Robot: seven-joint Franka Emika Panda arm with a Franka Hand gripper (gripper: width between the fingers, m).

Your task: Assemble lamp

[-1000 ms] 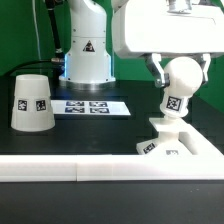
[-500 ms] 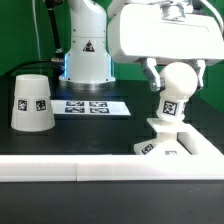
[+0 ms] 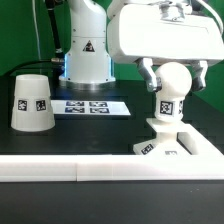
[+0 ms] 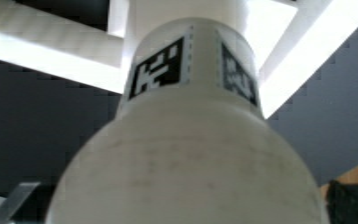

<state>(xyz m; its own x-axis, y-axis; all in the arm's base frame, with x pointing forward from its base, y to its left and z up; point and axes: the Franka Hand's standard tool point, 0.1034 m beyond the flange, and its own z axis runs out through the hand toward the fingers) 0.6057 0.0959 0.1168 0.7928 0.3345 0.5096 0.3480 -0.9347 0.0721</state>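
Note:
The white rounded bulb (image 3: 171,92) with black-and-white markers stands upright with its narrow end down, on the raised centre of the flat stepped base (image 3: 176,146) at the exterior view's right. My gripper (image 3: 173,72) is open around the bulb's round top, one finger on each side. In the wrist view the bulb (image 4: 190,150) fills the picture with the fingertips at the lower corners; the base (image 4: 87,45) shows beyond it. The cup-like tapered shade (image 3: 32,100) stands mouth down at the exterior view's left, far from the gripper.
The marker board (image 3: 90,106) lies flat on the black table between the shade and the base. The arm's white pedestal (image 3: 86,50) stands behind it against a green backdrop. A white ledge (image 3: 70,168) runs along the table's front edge.
The gripper and bulb have shifted slightly toward the exterior view's left and turned more upright over the base. The shade has not moved; the base has shifted slightly left.

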